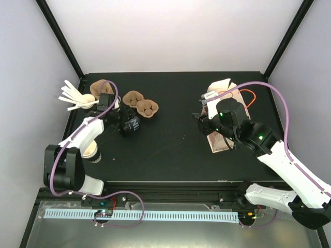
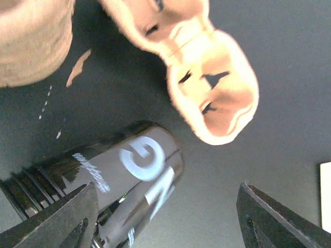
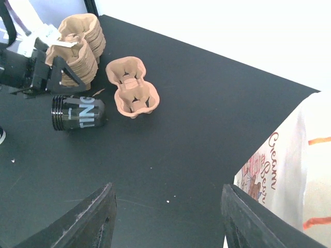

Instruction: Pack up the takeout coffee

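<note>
A takeout coffee cup (image 2: 129, 170), black with white lettering and a ribbed black lid, lies on its side on the black table. It also shows in the top view (image 1: 132, 126) and in the right wrist view (image 3: 77, 112). My left gripper (image 2: 165, 222) is open above it: the cup lies below the left finger (image 2: 57, 219), with a wide gap to the right finger. In the top view the left gripper (image 1: 124, 123) sits right at the cup. My right gripper (image 3: 168, 222) hangs open over bare table, far from the cup, beside the paper bag (image 3: 289, 170).
A brown two-cup carrier (image 1: 140, 104) lies just behind the cup, and a stack of carriers (image 1: 101, 88) sits at the back left. A cup of white stirrers (image 1: 85, 101) stands at the left edge. An upright lidless cup (image 1: 92, 151) is by the left arm. The printed bag (image 1: 220, 89) lies under the right arm.
</note>
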